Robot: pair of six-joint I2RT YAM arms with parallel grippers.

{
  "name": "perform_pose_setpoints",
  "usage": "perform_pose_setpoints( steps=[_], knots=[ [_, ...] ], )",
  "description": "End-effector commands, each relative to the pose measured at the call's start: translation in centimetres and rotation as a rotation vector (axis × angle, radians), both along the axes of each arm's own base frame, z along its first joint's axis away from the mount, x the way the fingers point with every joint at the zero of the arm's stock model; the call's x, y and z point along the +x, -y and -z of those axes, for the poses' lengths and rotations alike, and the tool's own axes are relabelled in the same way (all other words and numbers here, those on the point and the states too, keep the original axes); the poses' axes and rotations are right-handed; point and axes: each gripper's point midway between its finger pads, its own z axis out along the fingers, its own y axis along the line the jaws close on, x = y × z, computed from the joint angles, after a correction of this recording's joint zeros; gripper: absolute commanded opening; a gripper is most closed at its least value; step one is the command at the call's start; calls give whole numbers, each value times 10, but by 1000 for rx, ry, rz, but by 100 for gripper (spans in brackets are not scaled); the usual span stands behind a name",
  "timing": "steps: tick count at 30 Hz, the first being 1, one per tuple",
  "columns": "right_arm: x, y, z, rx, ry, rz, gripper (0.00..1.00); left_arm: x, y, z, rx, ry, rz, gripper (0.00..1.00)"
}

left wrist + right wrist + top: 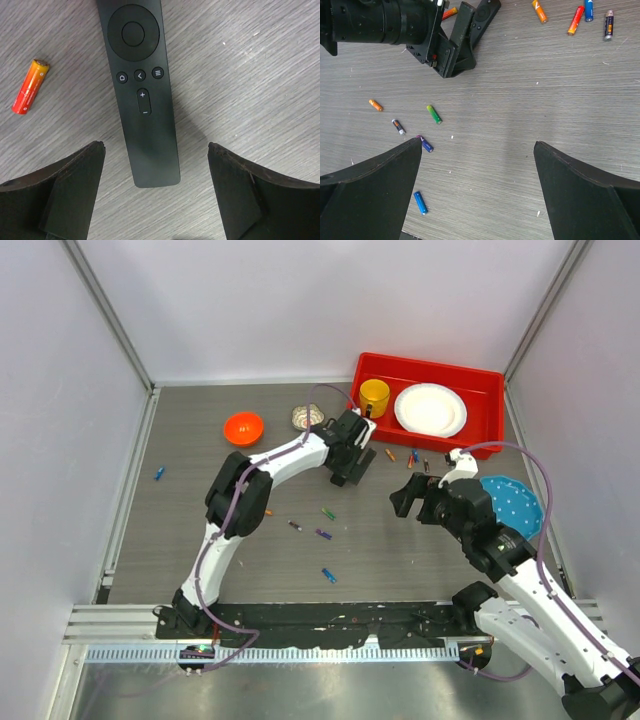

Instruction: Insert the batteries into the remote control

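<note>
The black remote control (142, 90) lies flat on the table with its buttons facing up. My left gripper (156, 150) is open, one jaw on each side of the remote's near end and neither touching it. An orange-red battery (31, 86) lies just left of the remote. The right wrist view shows the left gripper (455, 45) over the remote control (487, 12). My right gripper (477, 144) is open above bare table and holds nothing. Loose batteries lie around: green (434, 114), blue (420, 202), orange (376, 105), and several more at the far right (575, 20).
A red bin (480, 375) at the back right holds a yellow cup (375, 397) and a white plate (430, 408). An orange bowl (243, 427) and a small metal dish (307, 418) stand at the back. A blue plate (512, 502) lies right of my right gripper (410, 495).
</note>
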Motion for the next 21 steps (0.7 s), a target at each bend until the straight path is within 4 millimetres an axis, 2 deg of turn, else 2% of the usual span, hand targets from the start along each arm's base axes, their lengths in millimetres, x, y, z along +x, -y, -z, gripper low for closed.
perform_pose_setpoints(
  steps=[1, 8, 21],
  knots=[
    [0, -1, -9, 22, 27, -1, 99, 16, 6, -16, -5, 55, 14, 86],
    [0, -1, -7, 18, 19, -1, 100, 22, 8, 1, 27, 35, 8, 84],
    [-1, -1, -6, 18, 16, -1, 100, 20, 4, 11, 47, -1, 30, 71]
  ],
)
